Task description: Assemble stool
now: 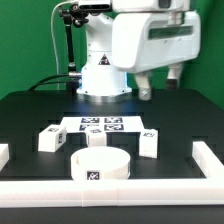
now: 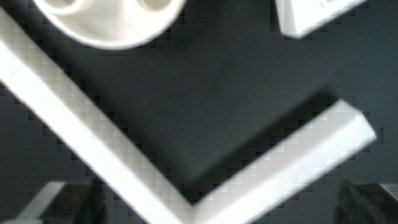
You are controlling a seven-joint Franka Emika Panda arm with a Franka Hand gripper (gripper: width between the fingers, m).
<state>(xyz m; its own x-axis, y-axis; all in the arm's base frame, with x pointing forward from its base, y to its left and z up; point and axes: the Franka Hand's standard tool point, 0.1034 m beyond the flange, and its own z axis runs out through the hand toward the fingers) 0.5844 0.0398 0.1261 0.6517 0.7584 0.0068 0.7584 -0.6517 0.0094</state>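
The stool's round white ring seat (image 1: 100, 164) lies flat near the table's front edge, with a tag on its side. One blocky leg (image 1: 48, 138) rests toward the exterior view's left, and another leg (image 1: 148, 143) toward its right. A third leg (image 1: 97, 139) lies just behind the seat. My gripper (image 1: 160, 86) hangs high above the front right of the table, open and empty, far from all the parts. In the wrist view the seat (image 2: 107, 20) and a white block (image 2: 329, 12) show at the frame's edge. The dark fingers (image 2: 43, 202) stand wide apart around my gripper (image 2: 210, 206).
The marker board (image 1: 101, 125) lies flat behind the legs. White rails (image 1: 110, 190) edge the black table at the front and sides and meet in a corner (image 2: 196, 190) below the gripper. The robot base (image 1: 102, 80) stands at the back centre.
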